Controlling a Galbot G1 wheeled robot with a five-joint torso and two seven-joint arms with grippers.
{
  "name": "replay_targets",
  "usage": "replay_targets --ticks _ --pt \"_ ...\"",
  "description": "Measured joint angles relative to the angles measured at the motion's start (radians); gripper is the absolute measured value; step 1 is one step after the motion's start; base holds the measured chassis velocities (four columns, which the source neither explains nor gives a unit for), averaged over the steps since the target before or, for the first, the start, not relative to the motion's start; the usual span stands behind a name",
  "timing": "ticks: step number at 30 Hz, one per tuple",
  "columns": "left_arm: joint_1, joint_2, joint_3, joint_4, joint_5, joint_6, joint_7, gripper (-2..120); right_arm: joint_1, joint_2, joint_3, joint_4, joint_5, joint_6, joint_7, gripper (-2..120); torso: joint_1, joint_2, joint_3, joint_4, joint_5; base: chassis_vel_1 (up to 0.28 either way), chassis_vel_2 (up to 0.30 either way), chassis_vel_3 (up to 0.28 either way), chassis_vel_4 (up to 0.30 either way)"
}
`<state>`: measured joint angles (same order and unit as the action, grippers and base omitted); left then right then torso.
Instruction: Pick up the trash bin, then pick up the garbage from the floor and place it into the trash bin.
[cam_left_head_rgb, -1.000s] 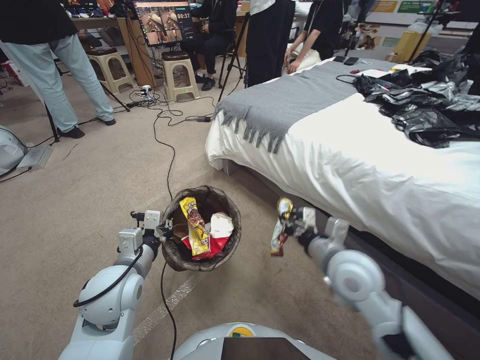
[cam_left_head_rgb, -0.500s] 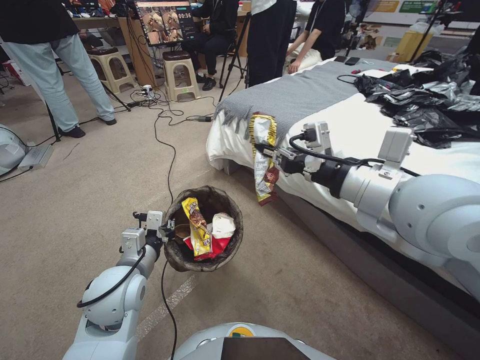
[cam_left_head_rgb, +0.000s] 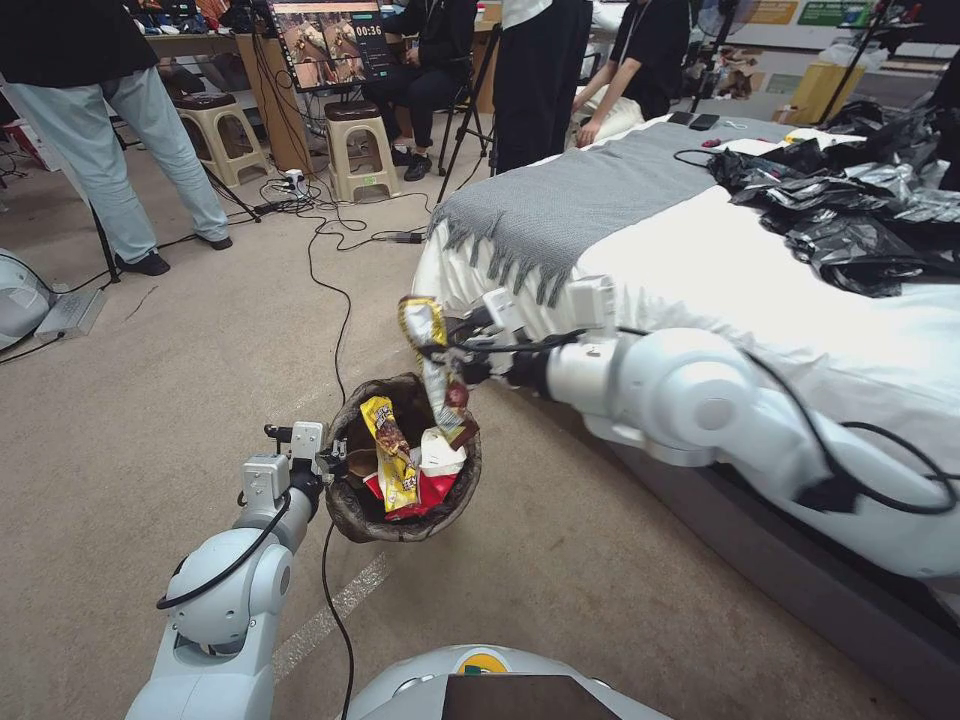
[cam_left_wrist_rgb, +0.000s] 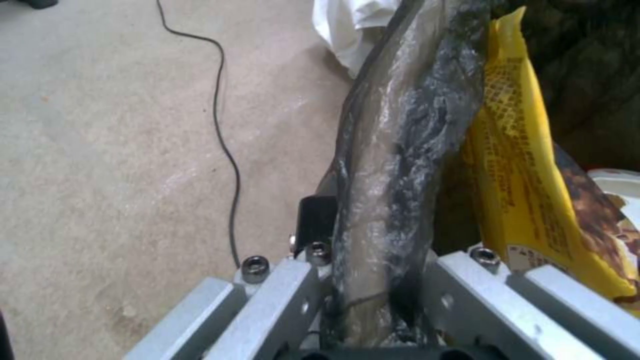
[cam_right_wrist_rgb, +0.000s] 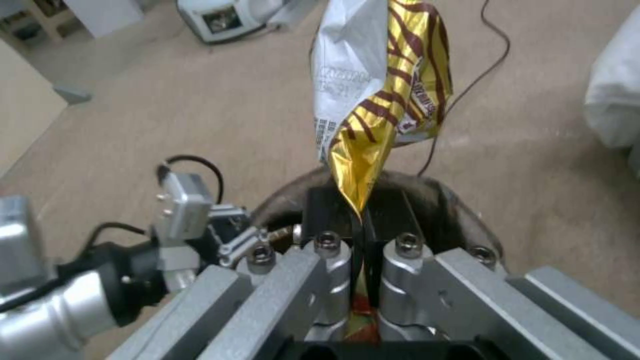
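Trash bin (cam_left_head_rgb: 405, 470) first: it sits at about 7 o'clock from the middle of the head view, held up off the carpet (cam_left_head_rgb: 150, 400). The left gripper (cam_left_head_rgb: 330, 462) is at the bin's 9 o'clock side. In the left wrist view its two jaws are pinched tight on the rim and the dark bag liner (cam_left_wrist_rgb: 393, 165). I think it grips the edge so the bin hangs with its mouth up, open for things to drop in.

Inside the bin are a yellow snack wrapper (cam_left_head_rgb: 392, 462), a white tissue wad (cam_left_head_rgb: 440, 450) and a red-and-white paper cup (cam_left_head_rgb: 425, 492). They reach up near the rim.

Next, just above the bin at about 12 o'clock of its rim, hangs another wrapper (cam_left_head_rgb: 432, 365), gold and silver. The right gripper (cam_left_head_rgb: 450, 352) holds it. The right wrist view shows the jaws squeezed shut on the middle of the wrapper, so the rest dangles free. Its bottom tip hangs above the bin's mouth. Holding it there likely lets it fall straight in.

At 3 o'clock is the bed (cam_left_head_rgb: 700, 300), close beside the right arm.
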<state>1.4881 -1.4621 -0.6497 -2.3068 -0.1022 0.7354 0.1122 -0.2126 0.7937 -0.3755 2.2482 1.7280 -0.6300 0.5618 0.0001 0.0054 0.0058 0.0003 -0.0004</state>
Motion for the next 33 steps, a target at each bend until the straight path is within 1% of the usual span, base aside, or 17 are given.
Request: replay_targets --ticks 1,2,4,5,7,15,17,18,23,27,28,29,30,31,33 --pt "0.0 0.001 -0.007 0.0 -0.002 0.0 0.001 0 -0.008 0.036 -0.04 -0.04 -0.026 0.007 0.008 0 0.0 0.0 0.0 -0.0004 0.0002 0.0 0.0 0.0 0.0" --pt "0.0 0.001 -0.007 0.0 -0.002 0.0 0.001 0 -0.008 0.036 -0.04 -0.04 -0.026 0.007 0.008 0 0.0 0.0 0.0 -0.0004 0.0002 0.0 0.0 0.0 0.0" --pt "0.0 0.0 -0.01 0.0 -0.003 0.0 0.001 0 -0.028 0.076 -0.076 -0.085 -0.07 0.015 0.011 0 0.0 0.0 0.0 -0.0007 0.0005 0.0 0.0 0.0 0.0" --pt "0.0 0.0 -0.01 0.0 -0.003 0.0 0.001 0 -0.028 0.076 -0.076 -0.085 -0.07 0.015 0.011 0 0.0 0.0 0.0 -0.0007 0.0005 0.0 0.0 0.0 0.0" --pt "-0.001 -0.002 -0.008 0.003 -0.003 0.0 0.001 0 -0.049 0.103 -0.092 -0.114 -0.091 0.019 0.012 0 0.0 0.0 0.0 -0.0005 0.0003 0.0 0.0 0.0 0.0" --pt "-0.004 -0.002 -0.011 0.009 -0.003 0.0 0.002 0 -0.14 0.136 -0.102 -0.171 -0.18 0.022 -0.004 0 0.0 0.0 0.0 -0.0006 0.0003 0.0 0.0 0.0 0.0" --pt "-0.005 0.0 -0.015 0.011 -0.003 0.0 0.002 0 -0.171 0.149 -0.109 -0.209 -0.226 0.032 -0.031 0 0.0 0.0 0.0 -0.0008 0.0003 0.0 0.0 0.0 0.0" --pt "-0.005 0.0 -0.015 0.011 -0.003 0.0 0.002 0 -0.171 0.149 -0.109 -0.209 -0.226 0.032 -0.031 0 0.0 0.0 0.0 -0.0008 0.0003 0.0 0.0 0.0 0.0" --pt "-0.005 -0.002 -0.017 0.015 -0.003 0.0 0.003 0 -0.19 0.21 -0.135 -0.296 -0.266 0.048 -0.05 0 0.0 0.0 0.0 -0.0005 0.0003 0.0 0.0 0.0 0.0" --pt "-0.005 -0.002 -0.02 0.015 -0.003 0.0 0.004 0 -0.198 0.229 -0.147 -0.331 -0.294 0.049 -0.055 0 0.0 0.0 0.0 -0.0004 0.0002 0.0 0.0 0.0 0.0" --pt "-0.005 -0.001 -0.022 0.015 -0.003 0.0 0.004 0 -0.203 0.233 -0.15 -0.341 -0.305 0.051 -0.057 3 0.0 0.0 0.0 -0.0005 0.0003 0.0 0.0 0.0 0.0" --pt "-0.005 -0.001 -0.023 0.016 -0.003 0.0 0.004 0 -0.212 0.24 -0.152 -0.354 -0.324 0.059 -0.061 11 0.0 0.0 0.0 -0.0006 0.0003 0.0 0.0 0.0 0.0" --pt "-0.005 -0.001 -0.023 0.017 -0.003 0.0 0.005 0 -0.218 0.243 -0.151 -0.36 -0.332 0.064 -0.062 15 0.0 0.0 0.0 -0.0006 0.0003 0.0 0.0 0.0 0.0" --pt "-0.005 -0.001 -0.023 0.017 -0.003 0.0 0.005 0 -0.218 0.243 -0.151 -0.36 -0.332 0.064 -0.062 15 0.0 0.0 0.0 -0.0006 0.0003 0.0 0.0 0.0 0.0" --pt "-0.005 0.0 -0.022 0.02 -0.003 0.0 0.005 0 -0.229 0.249 -0.151 -0.366 -0.346 0.071 -0.062 25 0.0 0.0 0.0 -0.0006 0.0003 0.0 0.0 0.0 0.0"
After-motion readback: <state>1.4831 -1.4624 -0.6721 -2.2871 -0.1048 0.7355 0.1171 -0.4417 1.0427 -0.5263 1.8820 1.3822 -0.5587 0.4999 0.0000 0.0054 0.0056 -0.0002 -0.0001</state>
